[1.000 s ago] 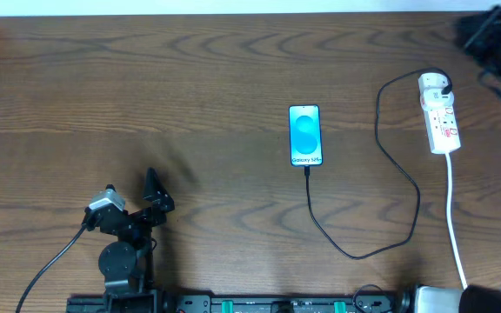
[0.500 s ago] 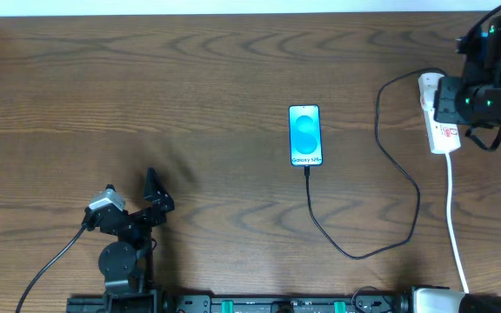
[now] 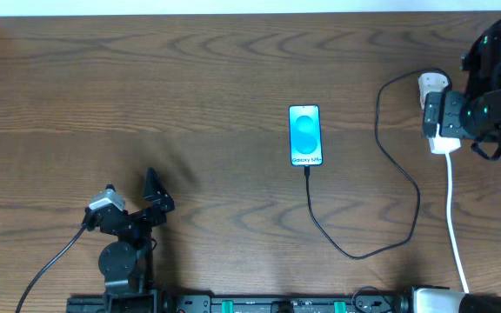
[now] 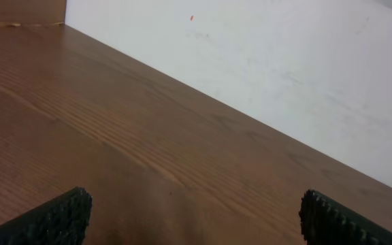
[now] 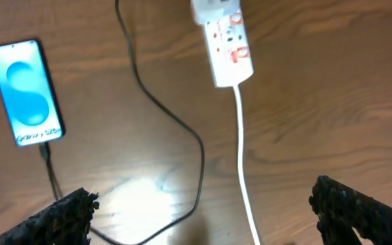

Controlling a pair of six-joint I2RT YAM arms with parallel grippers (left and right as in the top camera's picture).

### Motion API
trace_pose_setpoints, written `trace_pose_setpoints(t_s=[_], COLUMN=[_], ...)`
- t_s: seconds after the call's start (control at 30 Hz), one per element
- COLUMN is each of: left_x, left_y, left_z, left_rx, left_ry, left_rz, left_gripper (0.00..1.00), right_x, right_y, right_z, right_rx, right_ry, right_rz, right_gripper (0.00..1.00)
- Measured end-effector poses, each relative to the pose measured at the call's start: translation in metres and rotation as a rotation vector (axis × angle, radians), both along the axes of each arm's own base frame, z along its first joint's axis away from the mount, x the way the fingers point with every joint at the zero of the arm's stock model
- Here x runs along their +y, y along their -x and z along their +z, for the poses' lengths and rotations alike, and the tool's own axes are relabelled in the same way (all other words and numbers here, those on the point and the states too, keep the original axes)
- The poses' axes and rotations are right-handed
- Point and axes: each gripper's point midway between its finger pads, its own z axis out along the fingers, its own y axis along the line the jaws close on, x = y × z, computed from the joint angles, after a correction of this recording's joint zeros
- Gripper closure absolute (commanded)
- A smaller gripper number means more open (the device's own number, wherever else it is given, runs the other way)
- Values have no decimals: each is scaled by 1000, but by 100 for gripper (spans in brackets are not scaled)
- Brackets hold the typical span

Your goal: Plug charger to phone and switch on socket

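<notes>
Two arms on this one. Way off to the left of the phone and nearer the front edge, the left gripper (image 3: 153,189) is raised well over the wooden table (image 3: 190,78). Its jaws are spread wide apart with nothing between them, and its wrist cam is only showing bare wood and a white wall (image 4: 284,68).

The phone (image 3: 305,135) is lying flat with its screen up, glowing blue. The charger (image 3: 381,174) looks plugged in already. Its connector tip (image 3: 308,169) is sitting at the phone's bottom edge, and the black cable is looping out to the right of the phone and back up to the white plug head (image 3: 433,83), which is sitting in the far end of the socket (image 3: 446,143).

The socket is lying well to the right of the phone, with its white cord (image 3: 453,217) trailing toward the front edge. The right gripper (image 3: 437,113) is hovering over it and covering its middle from overhead. Its jaws are gaping wide too, holding nothing. Can't tell whether the red switches are on.
</notes>
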Motion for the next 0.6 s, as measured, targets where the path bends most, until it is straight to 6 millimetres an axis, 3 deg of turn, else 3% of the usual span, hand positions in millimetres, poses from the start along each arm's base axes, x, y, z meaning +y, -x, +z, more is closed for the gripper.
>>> trace_pose_setpoints(t_s=[0.6], left_x=[0], left_y=[0], left_z=[0], left_rx=[0], left_ry=[0], left_rz=[0], left_gripper=[2], right_x=[4], right_y=[-1], right_z=[0], right_rx=[-4], right_ry=[-22], right_rz=[9], right_gripper=[1])
